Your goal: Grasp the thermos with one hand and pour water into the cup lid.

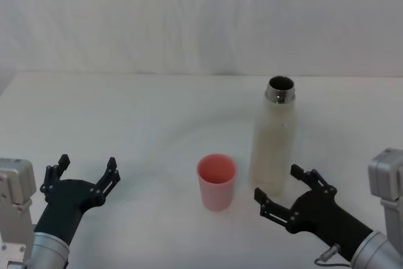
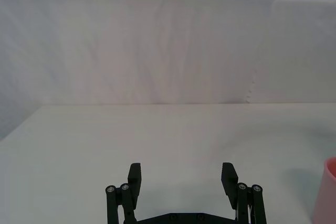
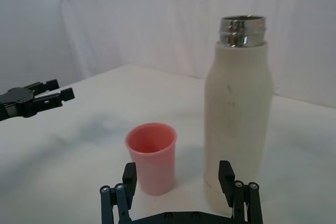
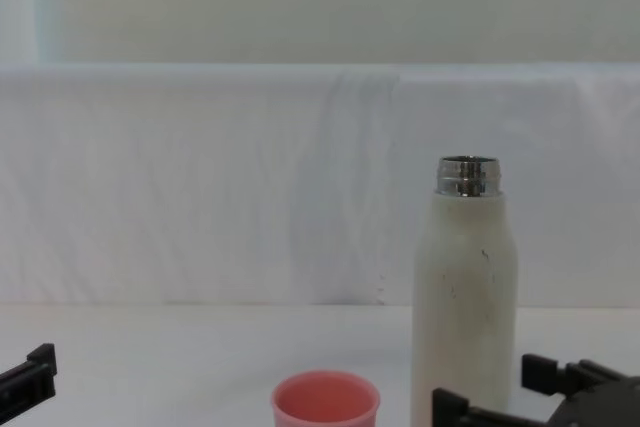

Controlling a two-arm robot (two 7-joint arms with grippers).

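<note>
Thermos (image 1: 274,137) stands upright beside cup lid (image 1: 216,181), ungrasped.

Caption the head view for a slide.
Open right gripper nears the upright thermos beside the cup lid.

Black fingers (image 1: 108,174), apparently silver-grey arms (image 1: 15,187).

Right hand (image 3: 181,179) open near thermos (image 3: 239,119) base; cup lid (image 3: 151,157) beside thermos.
</note>
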